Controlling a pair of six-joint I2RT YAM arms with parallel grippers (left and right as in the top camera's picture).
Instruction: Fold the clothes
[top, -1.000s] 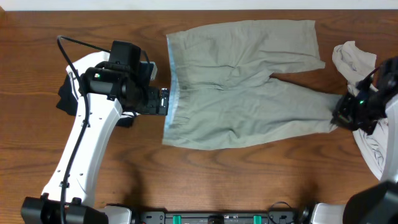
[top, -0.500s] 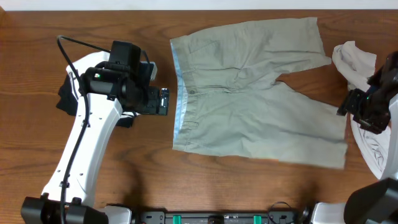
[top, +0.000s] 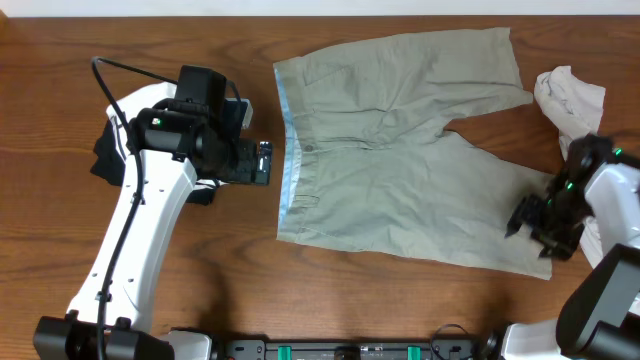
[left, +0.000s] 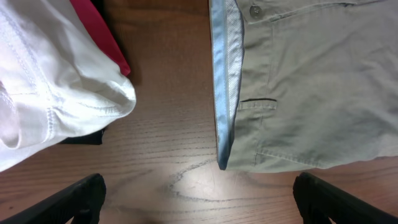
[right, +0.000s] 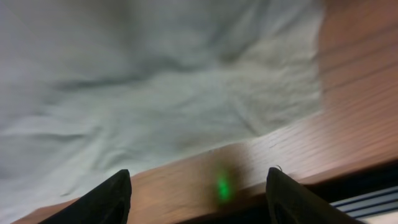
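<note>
A wooden table (top: 400, 300), seen from above, with one pair of pale khaki-green trousers (top: 400, 150) spread flat across its middle. The waist points towards the left arm and the two short legs towards the right arm. The light-blue inner waistband (top: 289, 150) shows as a narrow strip along the waist edge.

The left gripper (top: 262, 163) hovers just beside the waistband, apart from it. In the left wrist view its two dark fingertips (left: 81, 196) sit at the bottom corners, spread wide with only bare wood between them. The waistband's lower corner lies just beyond the jaws.

The right gripper (top: 528, 222) sits over the hem of the nearer trouser leg. The right wrist view is blurred, yet both fingertips (right: 106, 199) show well apart with nothing between them. Khaki cloth fills the upper part of that view, past the jaws, and a small green light glints on the wood.

One cream-beige garment (top: 570, 95) lies crumpled at the right edge, near the right arm. One bundle (left: 50, 81) of white, red and black cloth rests under the left arm.
</note>
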